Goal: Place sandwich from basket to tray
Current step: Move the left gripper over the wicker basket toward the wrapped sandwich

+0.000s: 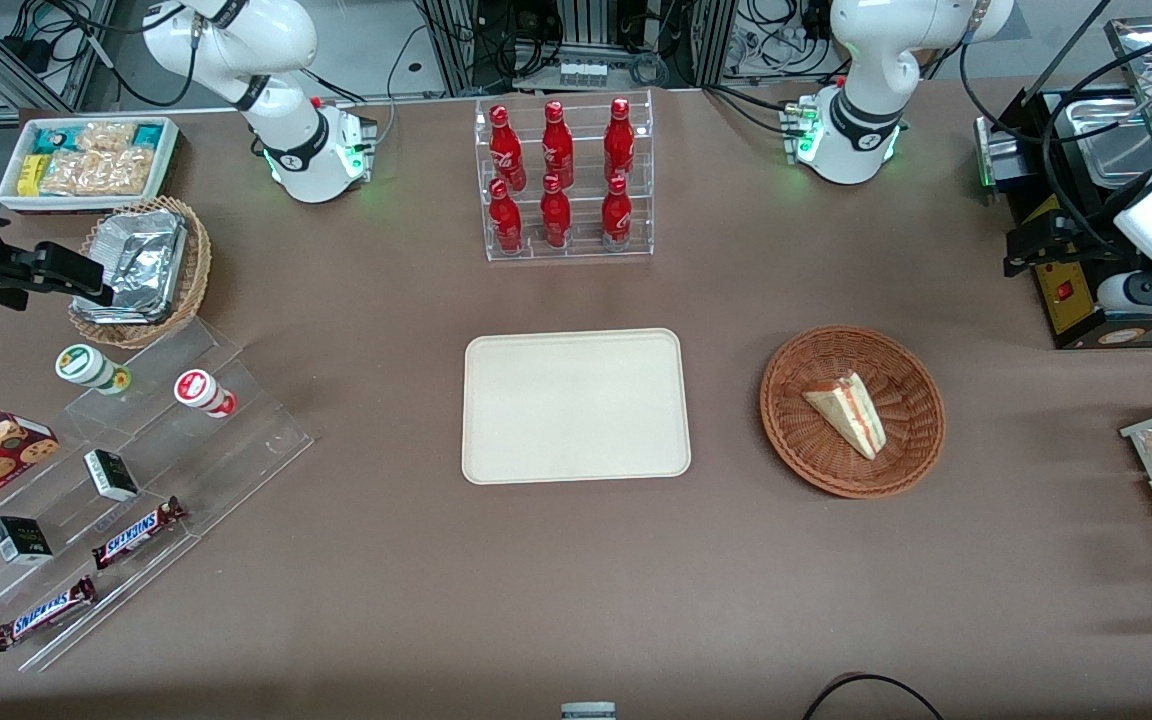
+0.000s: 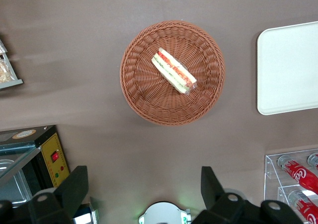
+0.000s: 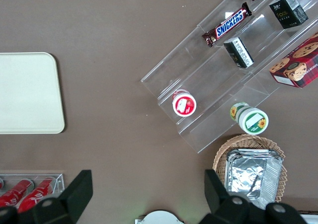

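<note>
1. Tray point(image 1: 576, 406): bare, mid-table, beside basket on the parked-arm side.
2. Basket point(image 1: 852, 410): holds sandwich point(image 1: 846, 412), long axis diagonal.
3. Gripper point(image 2: 144, 194): released, fingers spread, high above table; sandwich lies below, nearer front camera.

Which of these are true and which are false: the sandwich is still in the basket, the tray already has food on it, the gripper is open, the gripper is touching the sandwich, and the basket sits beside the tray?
1. The sandwich lies in the basket. True.
2. The tray has food on it. False: it is bare.
3. The gripper is open. True: its fingers stand wide apart.
4. The gripper touches the sandwich. False: it hangs high above the table, apart from it.
5. The basket sits beside the tray. True: toward the working arm's end.
</note>
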